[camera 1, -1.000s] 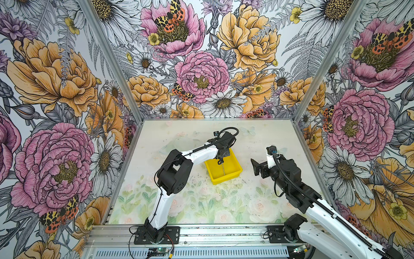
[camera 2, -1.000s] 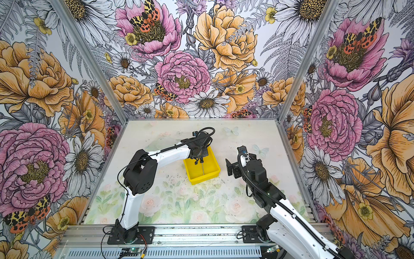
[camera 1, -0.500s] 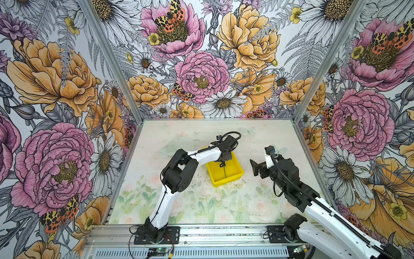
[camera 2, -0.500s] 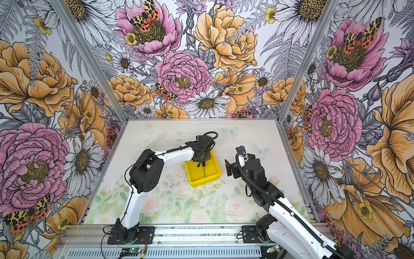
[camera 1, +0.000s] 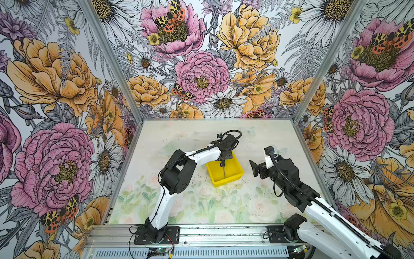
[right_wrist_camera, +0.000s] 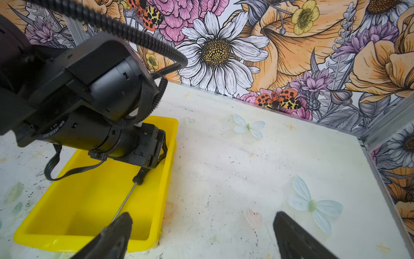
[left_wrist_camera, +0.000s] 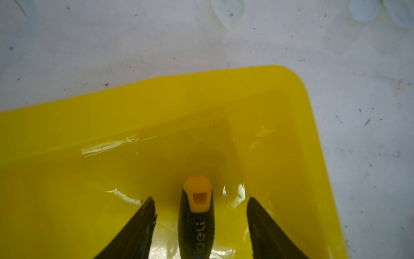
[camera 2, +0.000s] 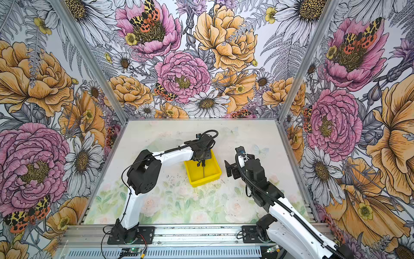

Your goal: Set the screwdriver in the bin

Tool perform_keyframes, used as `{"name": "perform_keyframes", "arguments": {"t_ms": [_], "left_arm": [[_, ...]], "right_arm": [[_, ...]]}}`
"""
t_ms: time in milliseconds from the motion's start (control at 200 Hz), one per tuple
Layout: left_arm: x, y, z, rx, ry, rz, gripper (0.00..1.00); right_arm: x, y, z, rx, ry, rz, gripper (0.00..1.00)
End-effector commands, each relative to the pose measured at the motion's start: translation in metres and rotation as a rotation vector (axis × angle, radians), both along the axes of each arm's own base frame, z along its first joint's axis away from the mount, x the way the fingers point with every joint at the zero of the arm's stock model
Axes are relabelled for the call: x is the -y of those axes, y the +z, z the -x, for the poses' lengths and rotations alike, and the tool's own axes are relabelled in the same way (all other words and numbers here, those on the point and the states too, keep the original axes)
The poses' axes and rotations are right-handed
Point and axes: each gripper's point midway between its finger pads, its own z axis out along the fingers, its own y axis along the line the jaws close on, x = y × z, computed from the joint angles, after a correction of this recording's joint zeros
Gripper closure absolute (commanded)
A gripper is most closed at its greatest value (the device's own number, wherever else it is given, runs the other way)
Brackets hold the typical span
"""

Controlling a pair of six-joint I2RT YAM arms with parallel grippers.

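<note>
on the scuffed floral tabletop (camera 1: 201, 208) within flowered walls (camera 1: 201, 74), bin (camera 1: 226, 182) with screwdriver (left_wrist_camera: 197, 224) inside, left gripper (left_wrist_camera: 200, 197) and right gripper (right_wrist_camera: 202, 215) spread

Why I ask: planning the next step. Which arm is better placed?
Left, probably, to withdraw: the left fingers straddle the screwdriver inside the bin without touching it. The right fingers hang open beside the bin.

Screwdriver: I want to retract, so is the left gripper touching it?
Apart. The left wrist view shows yellow bin floor between the screwdriver and each jaw of the left gripper.
</note>
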Motion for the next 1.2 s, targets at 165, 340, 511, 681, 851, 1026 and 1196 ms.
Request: {"name": "perform_keyframes", "arguments": {"t_ms": [165, 340, 511, 681, 851, 1026, 1196], "left_arm": [[-0.001, 0.066, 0.006, 0.139, -0.030, 0.004, 0.07], [-0.008, 0.081, 0.015, 0.161, -0.029, 0.006, 0.01], [-0.010, 0.090, 0.025, 0.171, -0.057, 0.007, 0.01], [-0.014, 0.099, 0.031, 0.178, -0.072, 0.016, 0.01], [-0.031, 0.120, 0.044, 0.214, -0.067, 0.019, 0.01], [-0.059, 0.121, 0.064, 0.224, -0.033, -0.002, 0.02], [-0.092, 0.128, 0.088, 0.251, 0.017, 0.004, 0.01]], "right_arm": [[0.002, 0.025, 0.000, 0.050, 0.000, -0.011, 0.01], [0.003, 0.031, 0.000, 0.062, -0.001, -0.013, 0.01], [0.010, 0.035, 0.005, 0.079, -0.025, -0.020, 0.01], [0.017, 0.033, 0.011, 0.083, -0.049, -0.030, 0.01], [0.026, 0.035, 0.014, 0.094, -0.088, -0.040, 0.00], [0.034, 0.042, 0.018, 0.119, -0.126, -0.073, 0.01], [0.039, 0.041, 0.018, 0.125, -0.153, -0.078, 0.01]]}}
